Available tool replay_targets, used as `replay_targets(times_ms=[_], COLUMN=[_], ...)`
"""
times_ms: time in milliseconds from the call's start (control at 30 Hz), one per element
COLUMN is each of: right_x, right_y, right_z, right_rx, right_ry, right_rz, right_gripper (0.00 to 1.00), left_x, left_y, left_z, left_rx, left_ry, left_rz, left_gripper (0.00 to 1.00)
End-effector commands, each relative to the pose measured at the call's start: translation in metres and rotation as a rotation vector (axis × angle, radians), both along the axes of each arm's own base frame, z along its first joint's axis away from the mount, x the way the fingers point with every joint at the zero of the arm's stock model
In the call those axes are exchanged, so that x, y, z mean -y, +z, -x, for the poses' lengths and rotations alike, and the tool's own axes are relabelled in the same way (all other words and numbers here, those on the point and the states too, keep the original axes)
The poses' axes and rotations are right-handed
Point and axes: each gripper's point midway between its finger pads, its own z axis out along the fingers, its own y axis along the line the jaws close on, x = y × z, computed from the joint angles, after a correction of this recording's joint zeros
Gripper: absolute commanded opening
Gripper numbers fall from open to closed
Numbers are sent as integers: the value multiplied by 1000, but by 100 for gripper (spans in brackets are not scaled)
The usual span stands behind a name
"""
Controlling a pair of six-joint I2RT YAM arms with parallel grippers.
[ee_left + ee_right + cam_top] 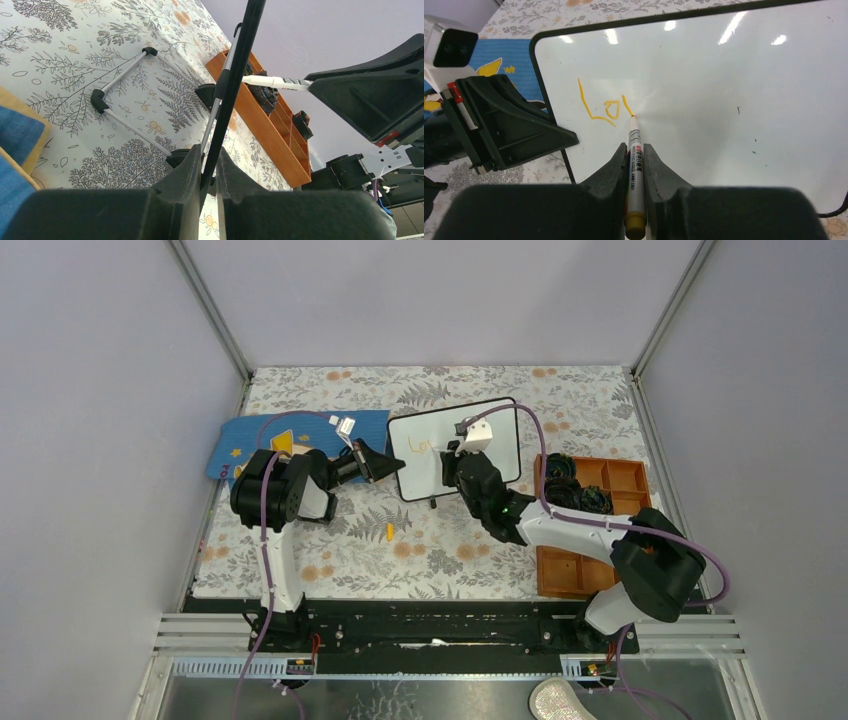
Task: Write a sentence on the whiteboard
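Note:
The whiteboard (pixel 455 445) stands tilted at mid-table, white with a thin black frame; it fills the right wrist view (pixel 704 95). Orange writing (pixel 601 107) reads "Lo" plus one more stroke; it also shows in the top view (pixel 419 447). My right gripper (pixel 635 150) is shut on a white marker (pixel 634 165) with an orange end, its tip touching the board at the last stroke. My left gripper (pixel 209 162) is shut on the whiteboard's black left edge (pixel 235 75), seen edge-on, and also shows in the top view (pixel 392 466).
A blue mat (pixel 300 435) with yellow shapes lies behind the left arm. An orange compartment tray (pixel 590 530) with dark objects sits at the right. A small orange piece (pixel 389 531) lies on the floral tablecloth. The board's wire stand (pixel 125 75) rests on the cloth.

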Motion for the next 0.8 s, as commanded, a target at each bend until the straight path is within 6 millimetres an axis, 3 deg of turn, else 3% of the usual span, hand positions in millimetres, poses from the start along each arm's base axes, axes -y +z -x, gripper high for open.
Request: replay_targets(times_ms=[0, 767], right_x=[21, 15], right_y=[-3, 28], right_z=[0, -19], right_rx=[-3, 49], right_ry=[-62, -83], right_rz=[7, -13], right_gripper=[0, 0], left_x=[2, 4], left_y=[1, 0], left_z=[8, 10], left_rx=[36, 38], left_ry=[-19, -29], left_rz=[-4, -6], left_gripper=[11, 11])
